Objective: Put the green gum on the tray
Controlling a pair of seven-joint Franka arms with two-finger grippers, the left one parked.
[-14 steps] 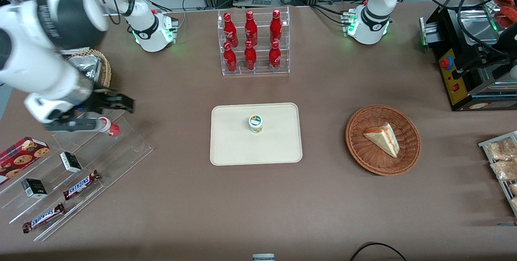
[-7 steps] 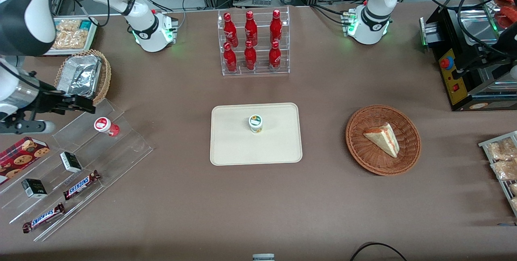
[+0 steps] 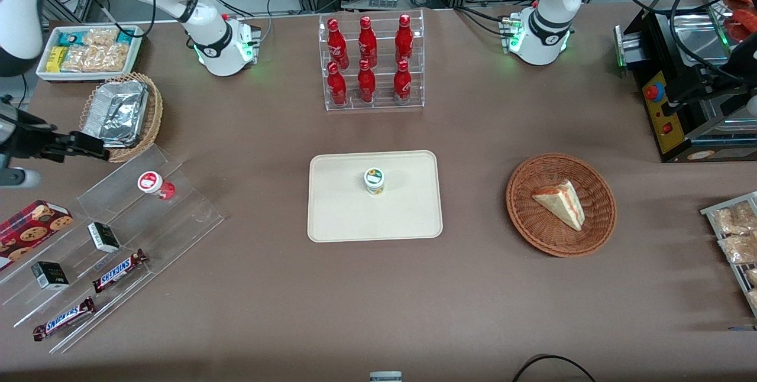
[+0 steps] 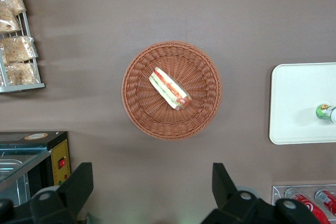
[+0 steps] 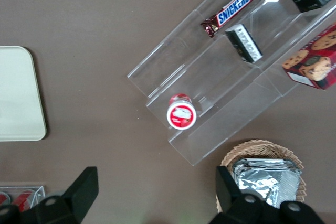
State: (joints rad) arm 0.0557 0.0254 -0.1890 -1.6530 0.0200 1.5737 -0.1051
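The green gum (image 3: 374, 181), a small white bottle with a green label, stands upright near the middle of the cream tray (image 3: 331, 225). It also shows at the edge of the parked arm's wrist view as the green gum (image 4: 326, 113) on the tray (image 4: 294, 103). My gripper (image 3: 94, 148) hangs high at the working arm's end of the table, far from the tray and near the foil-filled basket. Its fingers are spread wide with nothing between them. In the right wrist view the gripper (image 5: 157, 187) looks down on the clear acrylic shelf, with a corner of the tray (image 5: 18, 93) visible.
A red-lidded small bottle (image 3: 151, 183) stands on the clear acrylic stepped shelf (image 3: 177, 216) with chocolate bars and small boxes. A wicker basket with a foil pack (image 3: 118, 113) and a white snack bin (image 3: 89, 51) lie nearby. A rack of red bottles (image 3: 369, 62) and a sandwich basket (image 3: 560, 204) stand farther along.
The working arm has swung away from the acrylic shelf toward its own end of the table, uncovering the red-lidded bottle, the foil basket and the snack bin. The green gum has not moved.
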